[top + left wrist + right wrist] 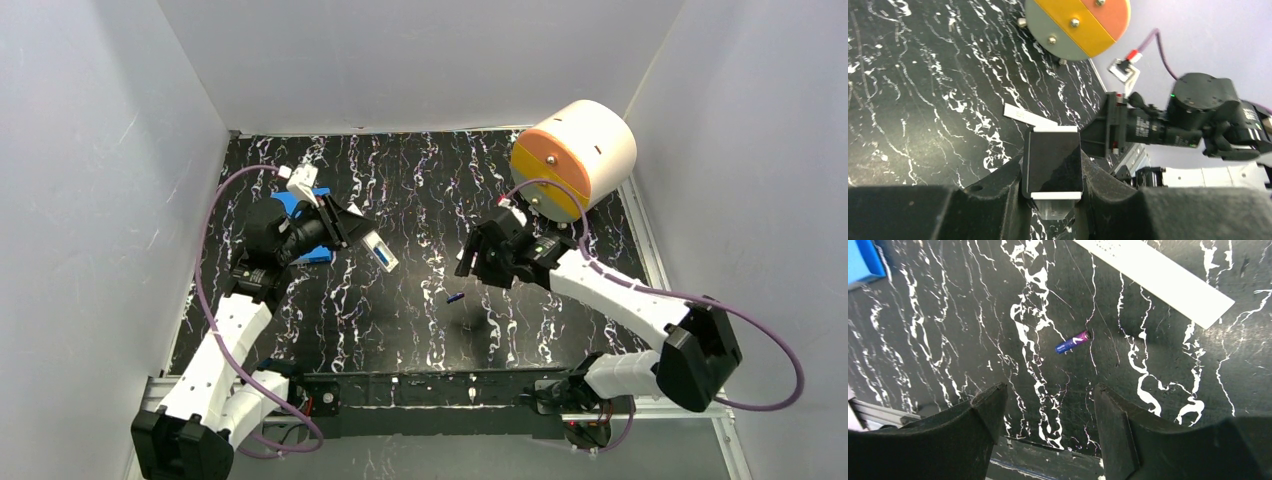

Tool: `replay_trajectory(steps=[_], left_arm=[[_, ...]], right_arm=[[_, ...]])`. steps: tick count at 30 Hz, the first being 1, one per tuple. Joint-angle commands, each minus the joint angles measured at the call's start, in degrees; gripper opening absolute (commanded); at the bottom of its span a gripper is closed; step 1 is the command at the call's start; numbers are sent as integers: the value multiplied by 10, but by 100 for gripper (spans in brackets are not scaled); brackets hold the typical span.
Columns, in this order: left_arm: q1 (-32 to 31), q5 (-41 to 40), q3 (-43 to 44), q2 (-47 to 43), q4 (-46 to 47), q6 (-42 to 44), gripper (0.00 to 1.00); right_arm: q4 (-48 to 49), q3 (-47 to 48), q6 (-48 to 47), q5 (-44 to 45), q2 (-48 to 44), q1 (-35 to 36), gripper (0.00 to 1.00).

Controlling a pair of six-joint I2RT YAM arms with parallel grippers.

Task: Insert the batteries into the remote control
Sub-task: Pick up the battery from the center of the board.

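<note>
My left gripper (358,232) is shut on the white remote control (381,252) and holds it above the table at the left. A blue streak shows on the remote's upper face. In the left wrist view the remote (1052,162) sits end-on between the jaws. One small blue battery (455,297) lies on the black marbled table, just near of my right gripper (474,262). In the right wrist view the battery (1073,342) lies beyond my open, empty fingers (990,405). I see no second loose battery.
A flat white strip (1158,277) lies on the table past the battery; it also shows in the left wrist view (1028,116). The cream-and-orange drum (575,155) stands at the back right. A flat blue pad (297,210) lies under the left arm. White walls enclose the table.
</note>
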Motion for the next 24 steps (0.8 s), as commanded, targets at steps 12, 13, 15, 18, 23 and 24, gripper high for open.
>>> replay_trajectory(steps=[12, 13, 15, 18, 23, 24], left_arm=[[2, 210, 71, 23, 30, 88, 2], [2, 210, 69, 23, 31, 87, 2], [2, 210, 66, 22, 32, 85, 2], [2, 209, 62, 17, 33, 85, 2], [2, 205, 65, 17, 33, 91, 2], [3, 205, 67, 18, 33, 92, 2]], right_arm=[[2, 32, 103, 76, 139, 63, 67], [6, 31, 95, 75, 143, 63, 64], [44, 28, 22, 63, 146, 64, 60], [19, 68, -166, 45, 169, 64, 55], [6, 95, -450, -27, 142, 64, 53], [30, 78, -496, -63, 129, 64, 54]])
